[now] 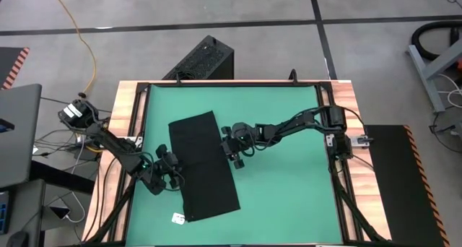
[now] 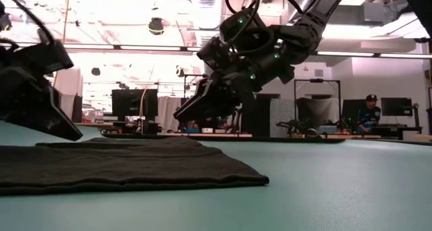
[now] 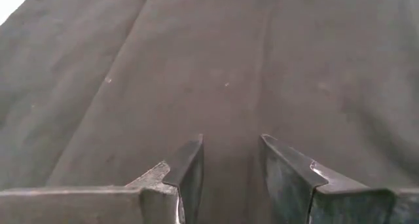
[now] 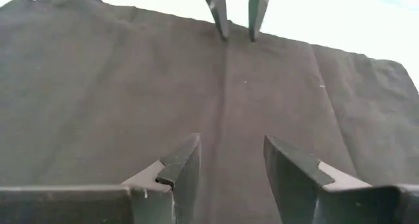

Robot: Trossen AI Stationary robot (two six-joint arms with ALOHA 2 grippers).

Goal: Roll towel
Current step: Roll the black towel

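The black towel (image 1: 203,167) lies spread flat on the green mat (image 1: 289,196), its long sides running from the far edge to the near edge. Its white tag (image 1: 178,218) sticks out at the near left corner. My left gripper (image 1: 175,173) is open and low at the towel's left long edge, slanting down over the cloth (image 3: 229,67). My right gripper (image 1: 235,159) is open at the right long edge. In the low view my right gripper (image 2: 185,113) hangs clear above the towel (image 2: 121,163). My left gripper (image 4: 237,24) has its open fingertips down at the towel's left long edge (image 4: 226,44), about halfway along it, slanting in from the table's left. Whether the tips touch the cloth, I cannot tell. The towel lies flat under them.
A hard black ribbed box (image 1: 203,58) stands on the floor beyond the table's far edge. A wooden frame (image 1: 126,110) borders the mat. There is bare green mat to the right of the towel and along the far side. A laptop (image 1: 18,131) sits off the table's left.
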